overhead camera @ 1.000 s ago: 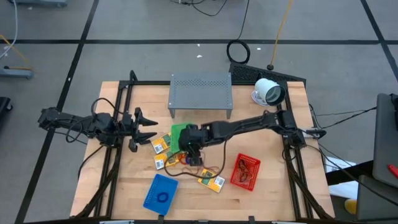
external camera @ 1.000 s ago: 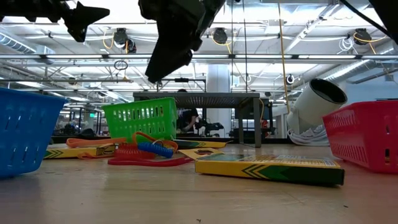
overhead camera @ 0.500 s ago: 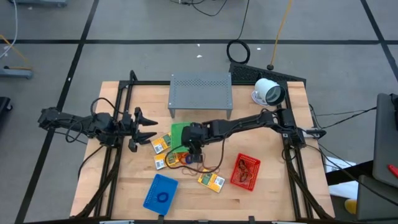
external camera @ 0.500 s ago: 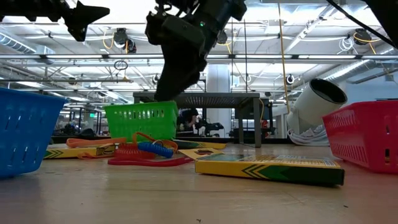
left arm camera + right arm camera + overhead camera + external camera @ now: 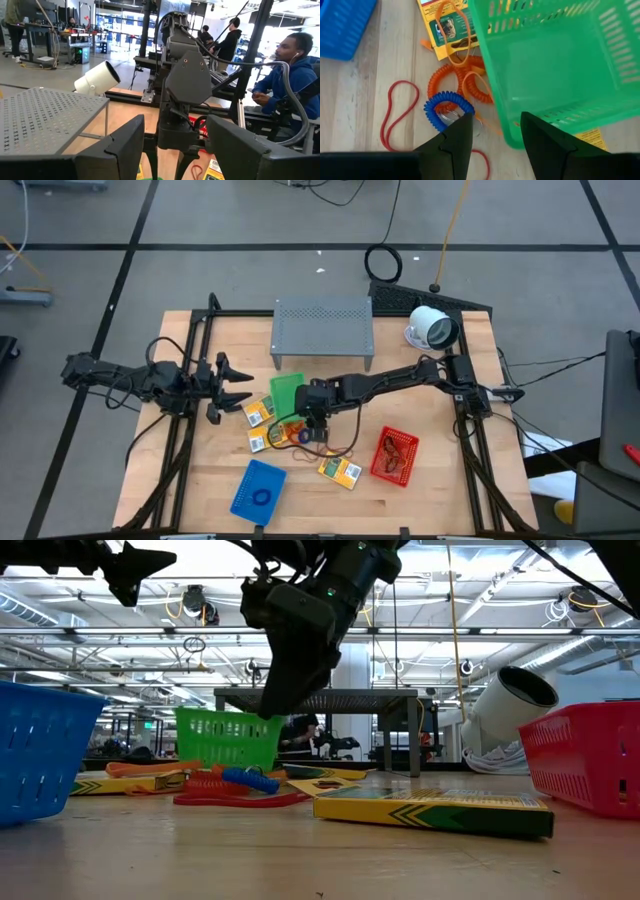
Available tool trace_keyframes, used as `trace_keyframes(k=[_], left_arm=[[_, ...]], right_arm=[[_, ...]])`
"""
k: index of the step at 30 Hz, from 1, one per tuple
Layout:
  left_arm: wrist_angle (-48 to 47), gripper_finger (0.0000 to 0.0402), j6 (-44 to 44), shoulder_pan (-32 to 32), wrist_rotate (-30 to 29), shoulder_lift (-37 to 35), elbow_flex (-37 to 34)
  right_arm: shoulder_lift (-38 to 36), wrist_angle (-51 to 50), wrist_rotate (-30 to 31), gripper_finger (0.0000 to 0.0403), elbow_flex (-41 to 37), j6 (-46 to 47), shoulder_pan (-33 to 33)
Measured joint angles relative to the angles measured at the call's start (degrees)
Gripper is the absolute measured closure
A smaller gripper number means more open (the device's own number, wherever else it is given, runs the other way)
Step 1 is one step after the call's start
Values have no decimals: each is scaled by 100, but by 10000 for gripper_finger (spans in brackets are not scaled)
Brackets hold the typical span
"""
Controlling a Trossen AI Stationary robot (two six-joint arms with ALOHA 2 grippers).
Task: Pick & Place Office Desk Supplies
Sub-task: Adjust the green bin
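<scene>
Low view: nearest on the tabletop [image 5: 300, 850] lies a flat yellow packet [image 5: 430, 808] with a green label, well in front of the green basket [image 5: 225, 738] and off to its right. A blue basket [image 5: 40, 760] stands in front of the green basket to its left. A red basket [image 5: 590, 765] stands well to its right.

Just in front of the green basket lies a tangle of supplies: a thin red rubber band [image 5: 395, 115] in a loose loop, a blue coil ring [image 5: 447, 107] and an orange coil ring [image 5: 455, 82] touching it. Beside the basket lies another yellow packet [image 5: 447, 30] with an orange band [image 5: 452, 30] across it.

The green basket itself sits flat, its rim about level. The right claw [image 5: 496, 120] comes down from above to the corner of that rim. Whether it pinches the rim or only meets it, I cannot tell.

The left claw [image 5: 238, 390] hangs above the tabletop, left of the green basket and apart from it, spread wide with nothing in it.

Behind the green basket stands the grey perforated shelf [image 5: 320, 695]. Farther right of the basket lies a white round device [image 5: 505, 705].
</scene>
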Motion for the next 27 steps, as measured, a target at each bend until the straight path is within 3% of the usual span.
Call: trace_keyframes(k=[13,27], left_arm=[[-2,176,0,0,-1,0,0],[-11,176,0,-2,-1,0,0]], right_arm=[[0,227,11,256,0,-218,7],[297,392,-2,381,-3,-483,122]])
